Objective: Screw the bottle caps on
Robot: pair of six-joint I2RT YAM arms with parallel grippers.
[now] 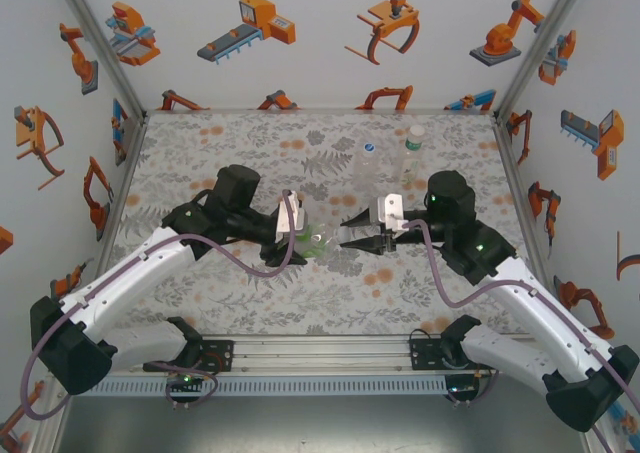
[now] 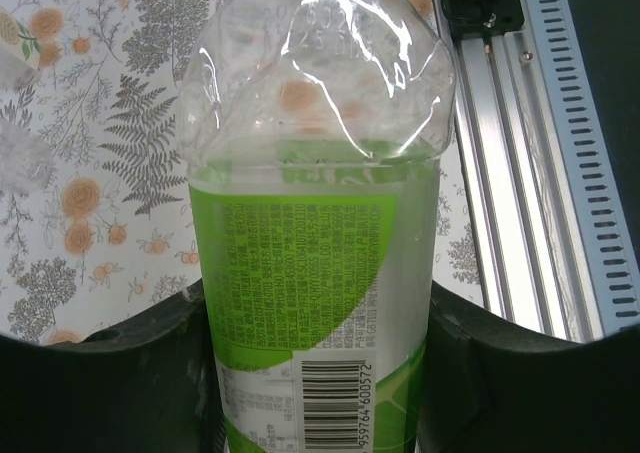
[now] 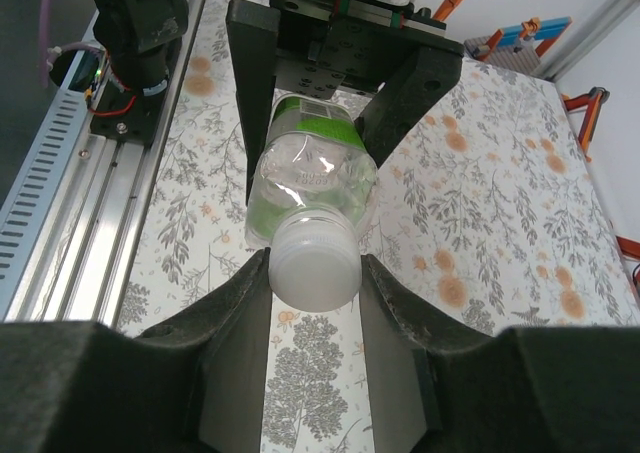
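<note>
Bottle first: I see the left gripper (image 2: 315, 373) clamped on the green-label bottle (image 2: 315, 263), a finger pressed against each side of the label. It holds the bottle tipped over, neck pointing at the right gripper (image 3: 314, 278). At that bottle's mouth is the pale cap (image 3: 314, 263), and the right gripper is pinching it, one pad on either side. From this angle I can't tell whether the cap is threaded on or only resting against the neck. Beyond the held bottle, on the side away from the arm bases, a clear bottle (image 1: 368, 163) and a green-banded bottle (image 1: 412, 151) stand upright near each other.
</note>
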